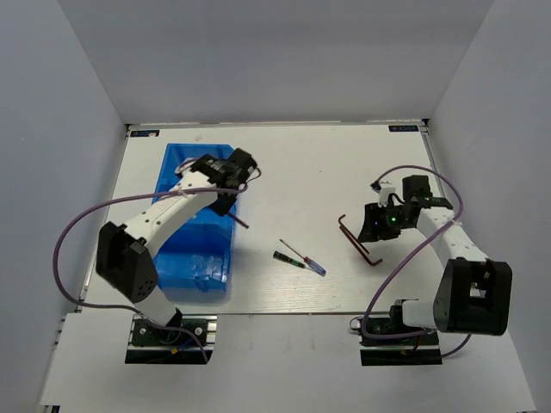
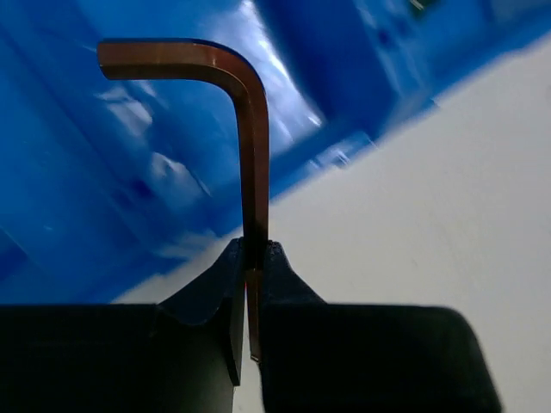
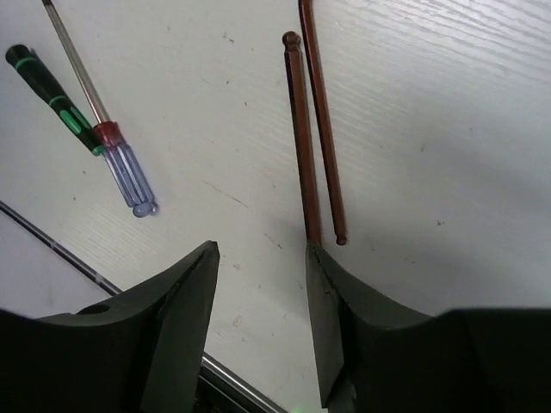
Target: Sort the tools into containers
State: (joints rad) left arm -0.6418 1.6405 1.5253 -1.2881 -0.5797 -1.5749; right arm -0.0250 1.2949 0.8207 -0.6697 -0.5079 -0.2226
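We've got the left gripper clamped on a hex key right at the edge of the blue bins. Right gripper hangs open over the tabletop, by maybe two thin dark rods.

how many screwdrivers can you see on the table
2. The green-black screwdriver and the red-blue screwdriver lie close together near the middle of the table. More may be hidden inside the blue bins.

Open table lies beyond the screwdrivers; bins wall the left
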